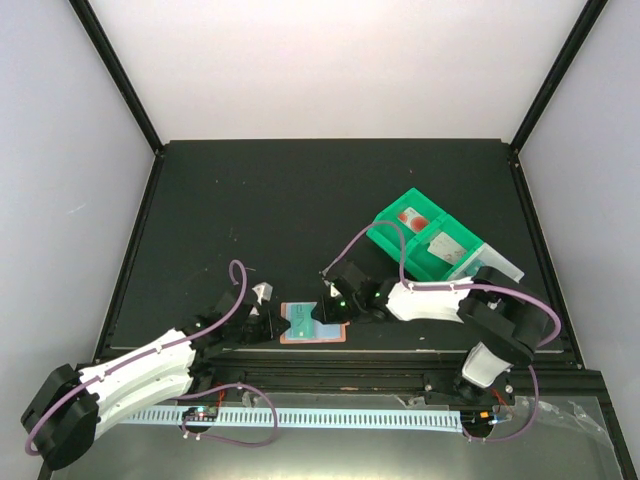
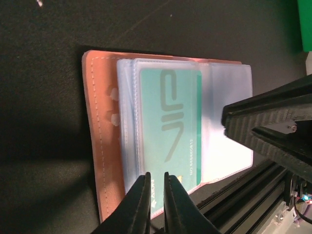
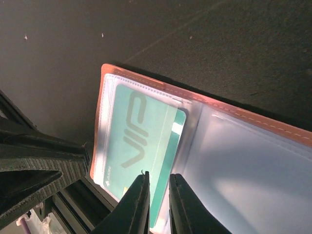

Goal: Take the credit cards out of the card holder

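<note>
At table's near edge: card holder (image 2: 100, 131) open, teal card (image 2: 168, 126) in its left pocket, long axis near-to-far. Flanked by left gripper (image 2: 157, 176) and right gripper (image 3: 159, 175), both narrowed to slits at its near corners; pinch unconfirmable.

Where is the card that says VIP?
Look at the near edge of the black table, in the middle. An open salmon-orange card holder lies there. The card sits in its pale blue pockets: the only teal rectangle, with big VIP letters.

Overhead distant; wrist views close, share card holder (image 2: 100, 146).
</note>
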Available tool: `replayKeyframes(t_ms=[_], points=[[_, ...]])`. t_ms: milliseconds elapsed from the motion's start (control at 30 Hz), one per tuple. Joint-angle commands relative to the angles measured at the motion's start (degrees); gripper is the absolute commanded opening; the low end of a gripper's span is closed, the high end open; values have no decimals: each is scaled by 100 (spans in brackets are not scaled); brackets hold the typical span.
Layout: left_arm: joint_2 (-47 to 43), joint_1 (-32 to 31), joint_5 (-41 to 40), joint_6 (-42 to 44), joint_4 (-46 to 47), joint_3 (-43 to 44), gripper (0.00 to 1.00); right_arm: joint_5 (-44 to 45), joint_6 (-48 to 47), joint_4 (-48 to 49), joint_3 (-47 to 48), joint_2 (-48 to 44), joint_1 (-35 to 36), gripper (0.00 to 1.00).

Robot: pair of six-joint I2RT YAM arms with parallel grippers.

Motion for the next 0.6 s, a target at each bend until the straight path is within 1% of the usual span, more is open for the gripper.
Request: replayKeyframes(t_ms=[0, 100, 233, 300, 433, 567], points=[[80, 25, 89, 160, 282, 195, 7, -158, 144, 407, 7, 198, 51, 12], [193, 25, 67, 175, 391, 101, 2, -123, 163, 428, -18, 276, 51, 12], [347, 25, 101, 197, 535, -1, 2, -20, 164, 460, -112, 271, 58, 14], [409, 25, 91, 236, 519, -11, 4, -3, 147, 460, -114, 289, 52, 16], [474, 25, 43, 283, 414, 11, 4, -34, 172, 523, -127, 389, 52, 17], [544, 25, 23, 310, 390, 12, 2, -156, 174, 664, -148, 488, 51, 16]])
